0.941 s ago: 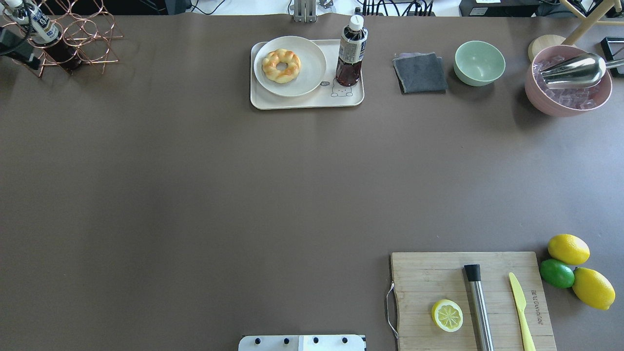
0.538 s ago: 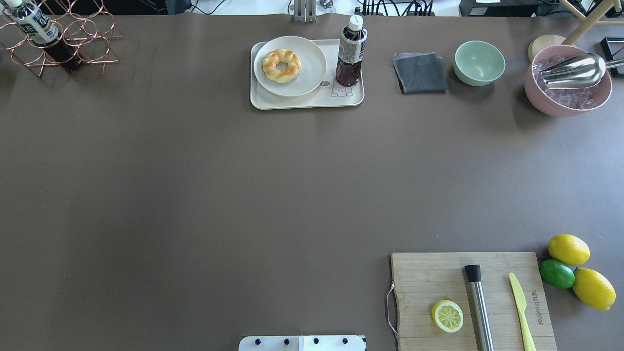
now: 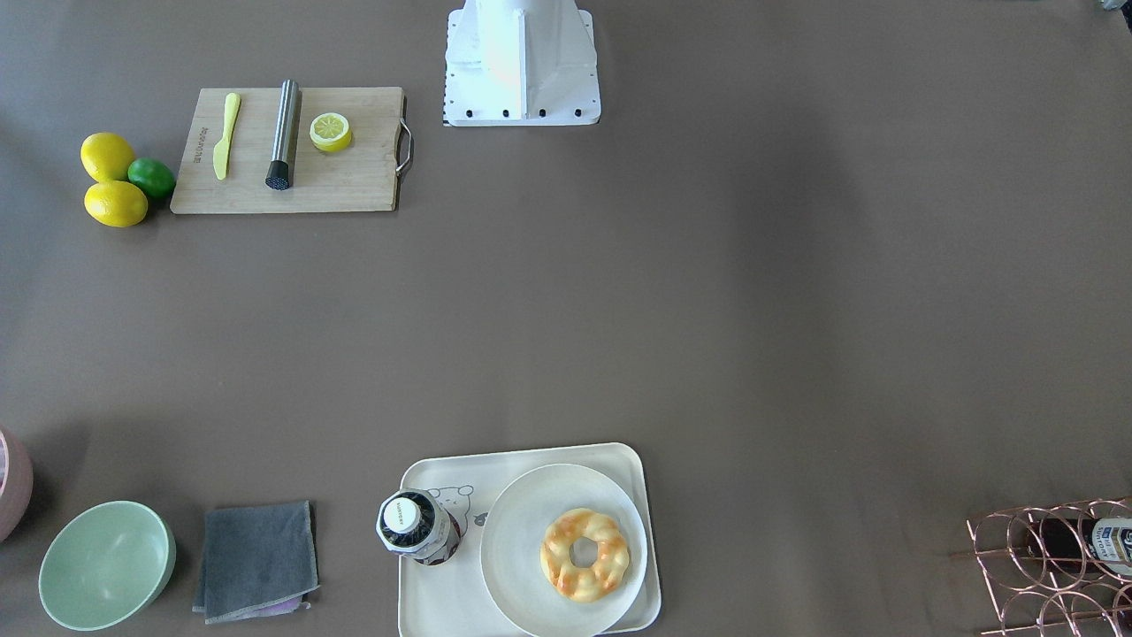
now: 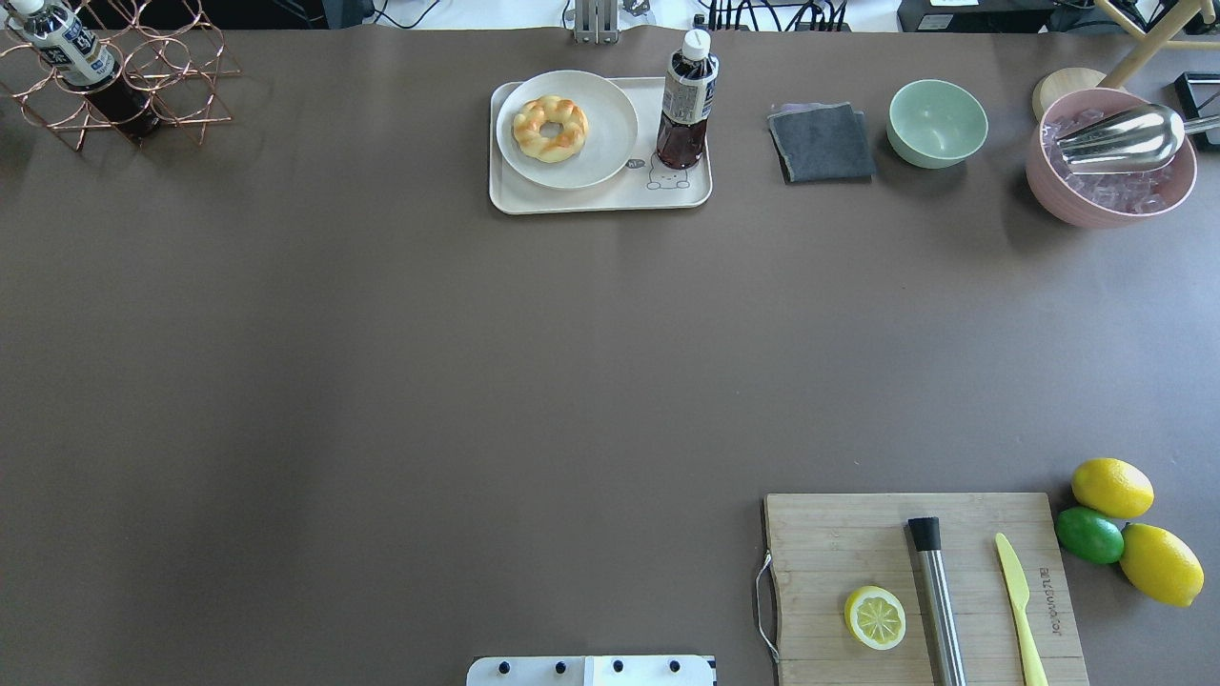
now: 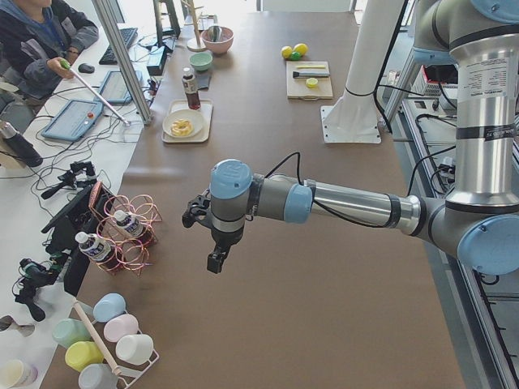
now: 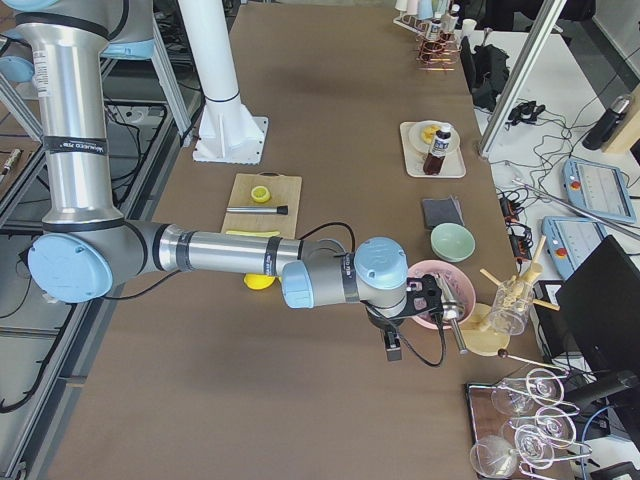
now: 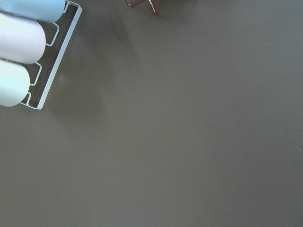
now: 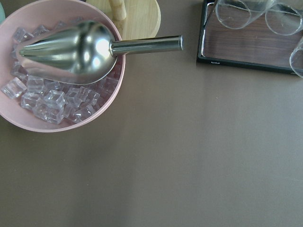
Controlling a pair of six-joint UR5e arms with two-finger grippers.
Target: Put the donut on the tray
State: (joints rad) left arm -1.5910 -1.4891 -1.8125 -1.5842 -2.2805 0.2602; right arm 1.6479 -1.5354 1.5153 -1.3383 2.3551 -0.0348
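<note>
The donut (image 4: 550,128) lies on a round white plate (image 4: 610,114), and the plate sits on the cream tray (image 4: 610,198) at the table's far side. The donut also shows in the front-facing view (image 3: 585,555) on the tray (image 3: 424,610). My left gripper (image 5: 209,243) shows only in the exterior left view, above bare table beside a copper wire rack, far from the tray. My right gripper (image 6: 395,345) shows only in the exterior right view, next to the pink ice bowl. I cannot tell whether either gripper is open or shut.
A dark drink bottle (image 4: 686,100) stands on the tray beside the plate. A grey cloth (image 4: 822,143), green bowl (image 4: 938,122) and pink ice bowl with scoop (image 4: 1110,157) lie to its right. A cutting board (image 4: 839,553) with a lemon half sits near right; the copper rack (image 4: 124,76) far left.
A dark part of my left arm at the overhead view's upper left edge has moved out of that view. The donut, plate and tray have not moved.
</note>
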